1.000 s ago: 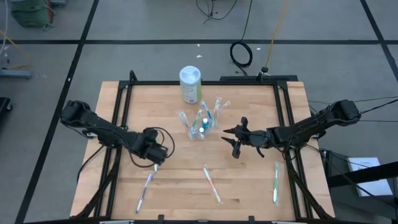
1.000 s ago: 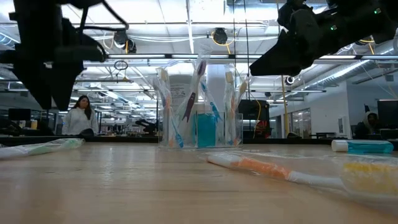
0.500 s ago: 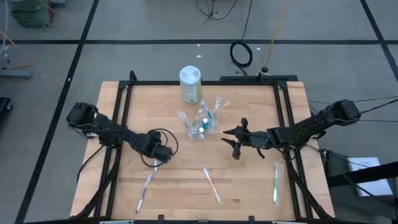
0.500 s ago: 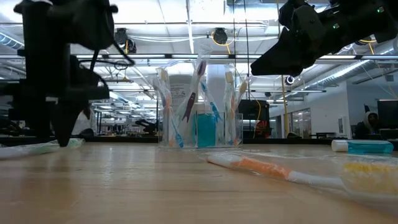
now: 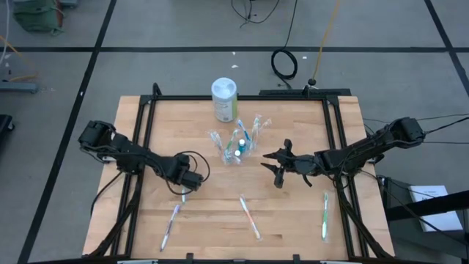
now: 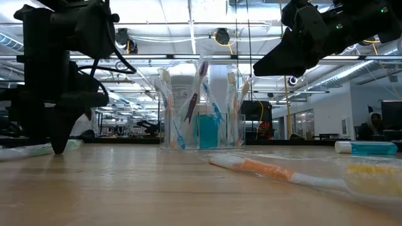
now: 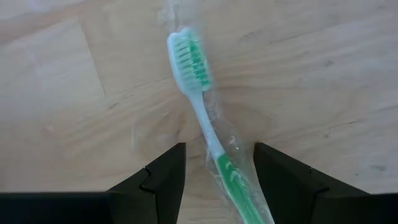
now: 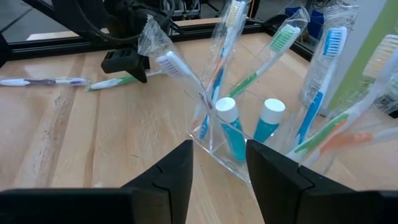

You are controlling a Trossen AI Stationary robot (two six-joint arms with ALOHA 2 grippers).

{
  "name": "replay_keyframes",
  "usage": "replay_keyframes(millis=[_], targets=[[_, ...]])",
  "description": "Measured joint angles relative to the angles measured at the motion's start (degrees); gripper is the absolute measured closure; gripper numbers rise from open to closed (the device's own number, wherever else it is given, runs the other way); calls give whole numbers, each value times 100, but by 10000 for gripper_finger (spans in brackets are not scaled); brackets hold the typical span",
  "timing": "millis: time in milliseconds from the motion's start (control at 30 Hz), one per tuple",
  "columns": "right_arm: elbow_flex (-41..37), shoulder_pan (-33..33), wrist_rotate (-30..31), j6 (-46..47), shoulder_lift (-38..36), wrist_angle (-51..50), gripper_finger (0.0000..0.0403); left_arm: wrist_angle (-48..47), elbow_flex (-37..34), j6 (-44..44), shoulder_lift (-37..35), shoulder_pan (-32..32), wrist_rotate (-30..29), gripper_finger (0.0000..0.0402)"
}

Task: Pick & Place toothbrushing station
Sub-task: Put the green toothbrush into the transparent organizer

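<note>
A clear plastic cup (image 5: pixel 236 149) stands mid-table and holds several wrapped toothbrushes and teal, white-capped toothpaste tubes (image 8: pixel 268 118). A green toothbrush (image 7: pixel 200 99) in a clear wrapper lies flat on the table. My left gripper (image 7: pixel 219 148) is open, pointing down, its fingertips at table level on either side of the brush's handle; it also shows in the high view (image 5: pixel 186 191). My right gripper (image 5: pixel 273 167) is open and empty, held above the table just right of the cup.
A white canister (image 5: pixel 224 99) with a green label stands behind the cup. Loose wrapped toothbrushes lie near the front edge at the left (image 5: pixel 171 226), the middle (image 5: pixel 250 217) and the right (image 5: pixel 325 215). A black frame (image 5: pixel 146 125) rims the table.
My left gripper has gone down to the table, and now stands over the green toothbrush with its fingertips at the tabletop. The toothbrush has not moved.
</note>
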Motion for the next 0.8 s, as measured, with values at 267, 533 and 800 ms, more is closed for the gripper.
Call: replay_keyframes(millis=[267, 533, 800], targets=[[0, 0, 0, -4, -1, -2, 264, 531, 77, 991, -2, 4, -559, 206], [0, 0, 0, -4, 0, -4, 264, 606, 77, 1268, 16, -41, -835, 206], [0, 0, 0, -4, 1, -2, 264, 641, 77, 1643, 80, -25, -1007, 206]])
